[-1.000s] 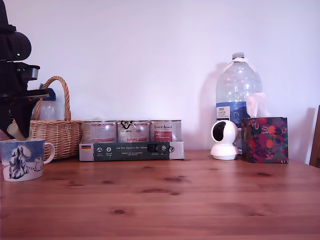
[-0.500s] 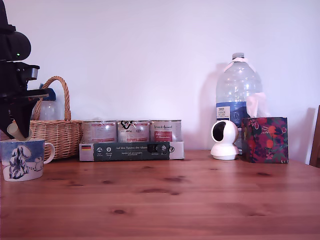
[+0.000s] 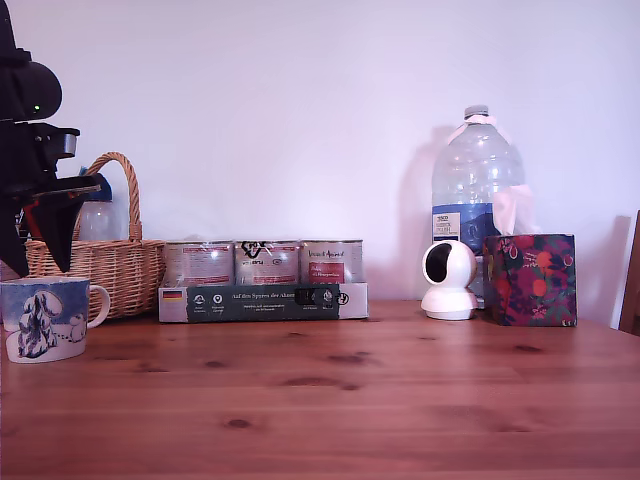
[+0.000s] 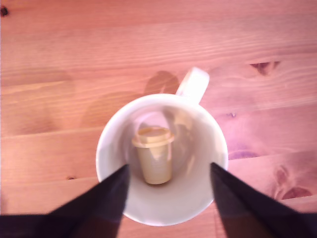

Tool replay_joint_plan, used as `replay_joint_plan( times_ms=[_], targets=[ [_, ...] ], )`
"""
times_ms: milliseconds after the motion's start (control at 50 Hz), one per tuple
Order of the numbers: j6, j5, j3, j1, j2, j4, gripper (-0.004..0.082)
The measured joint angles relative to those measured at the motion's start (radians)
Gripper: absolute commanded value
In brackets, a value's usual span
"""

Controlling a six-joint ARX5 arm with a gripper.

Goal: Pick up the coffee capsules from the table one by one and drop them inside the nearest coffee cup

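The cream-beige coffee capsule lies inside the coffee cup, rim pointing toward the handle side, touching nothing but the cup. In the exterior view the capsule is hidden within the white, blue-printed coffee cup at that view's far left on the wooden table. My black gripper hangs just above the cup's mouth, open and empty. In the wrist view the gripper shows its two dark fingers spread over the cup's rim.
Behind the cup stands a wicker basket. Three metal tins sit on a dark box at centre. Toward the exterior view's right are a white camera, a large water bottle and a floral tissue box.
The gripper held the capsule above the cup earlier; its fingers have now spread apart and the capsule has dropped into the cup.
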Motion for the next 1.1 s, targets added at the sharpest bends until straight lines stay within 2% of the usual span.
replay_joint_plan(
  times_ms=[260,340,400,520,560,600,1100],
  targets=[
    [0.0,0.0,0.0,0.0,0.0,-0.023,0.0773],
    [0.001,0.001,0.0,0.0,0.0,-0.031,0.0693],
    [0.006,0.001,0.0,-0.002,0.0,-0.032,0.0548],
    [0.01,0.008,0.0,-0.006,-0.003,-0.032,0.0065],
    [0.011,0.018,0.0,-0.007,-0.005,-0.027,-0.0038],
    [0.018,0.027,0.0,-0.007,-0.011,-0.021,-0.0006],
    [0.03,0.089,0.002,-0.013,-0.304,0.085,-0.0015]
  ],
)
